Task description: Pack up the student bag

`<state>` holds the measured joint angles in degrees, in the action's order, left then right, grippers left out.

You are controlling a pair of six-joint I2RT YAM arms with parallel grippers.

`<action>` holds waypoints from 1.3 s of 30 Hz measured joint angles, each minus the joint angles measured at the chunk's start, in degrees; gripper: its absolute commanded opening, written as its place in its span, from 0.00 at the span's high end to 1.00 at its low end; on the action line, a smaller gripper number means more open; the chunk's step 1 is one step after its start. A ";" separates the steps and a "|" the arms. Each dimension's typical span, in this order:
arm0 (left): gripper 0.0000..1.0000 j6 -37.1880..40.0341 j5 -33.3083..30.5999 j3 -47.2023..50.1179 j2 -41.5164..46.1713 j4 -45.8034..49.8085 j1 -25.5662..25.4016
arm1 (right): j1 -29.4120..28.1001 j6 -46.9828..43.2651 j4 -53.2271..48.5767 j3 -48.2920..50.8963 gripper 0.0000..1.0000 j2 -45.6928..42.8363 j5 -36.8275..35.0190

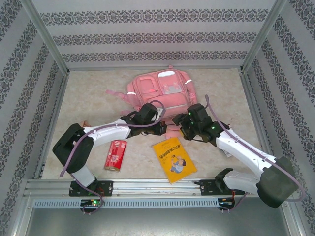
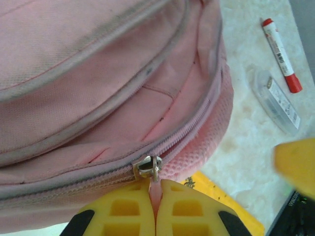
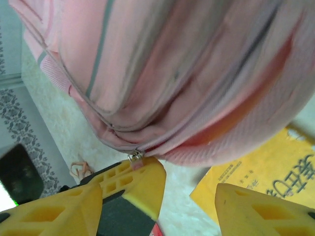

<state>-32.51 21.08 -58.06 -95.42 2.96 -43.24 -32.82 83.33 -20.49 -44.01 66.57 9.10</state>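
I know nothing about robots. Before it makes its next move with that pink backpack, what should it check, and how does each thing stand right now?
1. Left tool shut on the zipper pull: ok.
2. Right tool open and holding nothing: ok.
3. Student bag unzipped for packing: not ok, an opening shows along only part of the zip.
4. Yellow book and red packet lying free on the table: ok.
5. Gap between the two tools: cannot tell, they sit very close together at the bag's near edge.
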 measured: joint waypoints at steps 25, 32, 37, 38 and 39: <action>1.00 2.40 -4.85 4.15 3.02 -2.45 -0.90 | 1.88 10.40 8.96 -0.04 0.90 15.32 -0.98; 1.00 5.18 -10.82 9.03 6.60 -0.76 7.37 | 9.88 4.96 7.82 1.03 0.85 11.98 3.06; 1.00 8.83 -11.85 9.38 5.64 0.04 10.10 | 15.32 1.05 6.08 1.05 0.36 10.51 5.55; 1.00 9.35 -10.84 8.39 4.66 0.85 9.94 | 15.52 0.85 5.33 1.05 0.33 9.94 5.38; 1.00 9.66 -10.03 7.43 3.76 1.22 9.79 | 15.58 0.74 4.57 1.05 0.31 9.33 5.11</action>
<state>-22.85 11.05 -50.63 -91.66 4.19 -33.45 -17.23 84.07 -15.92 -42.96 75.90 14.22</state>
